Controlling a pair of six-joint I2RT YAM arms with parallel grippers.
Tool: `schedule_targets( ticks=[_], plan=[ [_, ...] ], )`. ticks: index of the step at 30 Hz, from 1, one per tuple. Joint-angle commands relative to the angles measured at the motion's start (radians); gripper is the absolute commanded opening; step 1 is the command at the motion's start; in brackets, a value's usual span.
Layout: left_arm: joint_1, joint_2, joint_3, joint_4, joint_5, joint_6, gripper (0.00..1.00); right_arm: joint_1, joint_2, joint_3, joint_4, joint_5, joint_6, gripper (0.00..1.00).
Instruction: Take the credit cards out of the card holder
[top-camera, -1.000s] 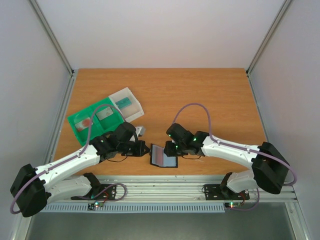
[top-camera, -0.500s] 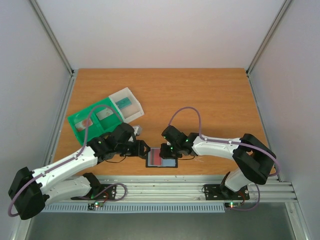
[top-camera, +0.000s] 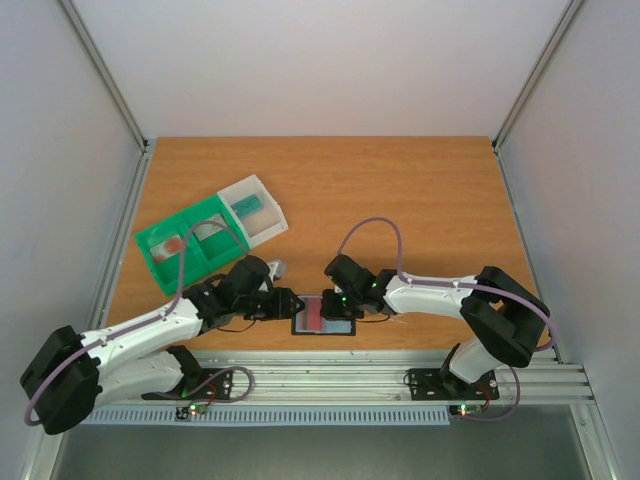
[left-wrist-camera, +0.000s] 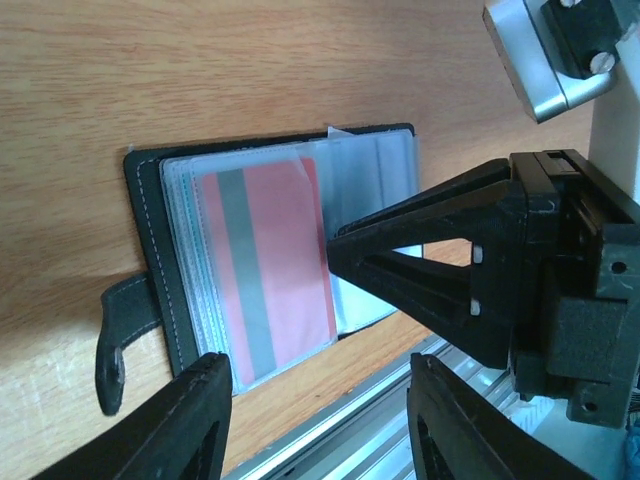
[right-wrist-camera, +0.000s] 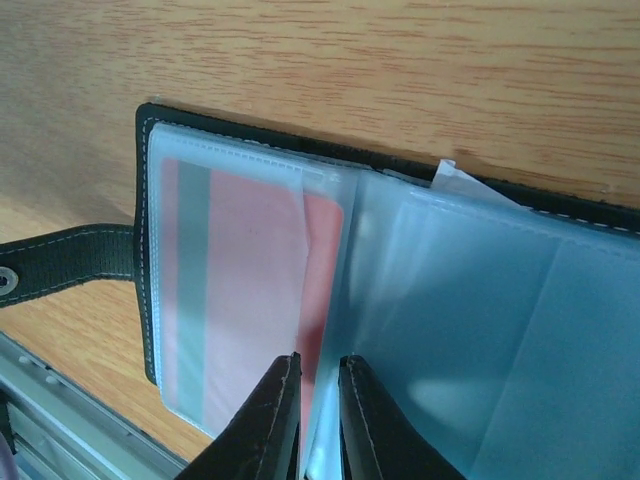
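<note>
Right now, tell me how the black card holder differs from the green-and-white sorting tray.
The card holder lies open at the near edge of the table; the sorting tray sits farther back on the left. The card holder is black with clear sleeves; the sorting tray is green and white with open compartments. The card holder keeps a red-pink card sleeved; the sorting tray's teal card lies loose. Both rest on the table and hold cards.
</note>
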Motion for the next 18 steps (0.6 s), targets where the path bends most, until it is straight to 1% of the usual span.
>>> schedule_targets(
  ticks=[1,4,9,12,18],
  plan=[
    [0.001,0.024,-0.030,0.137,-0.003,-0.029,0.50,0.009,0.016,-0.014,0.035,-0.007,0.005,0.12],
    [0.002,0.062,-0.049,0.187,0.012,-0.036,0.51,0.009,0.030,-0.019,0.033,-0.001,0.003,0.08],
    [0.001,0.122,-0.081,0.276,0.040,-0.071,0.51,0.009,0.038,-0.040,0.019,0.029,-0.001,0.06],
    [0.001,0.144,-0.089,0.357,0.060,-0.095,0.51,0.009,0.037,-0.050,0.010,0.043,-0.004,0.05],
    [0.001,0.162,-0.081,0.361,0.047,-0.092,0.51,0.009,0.043,-0.067,0.024,0.044,0.004,0.04]
  ],
)
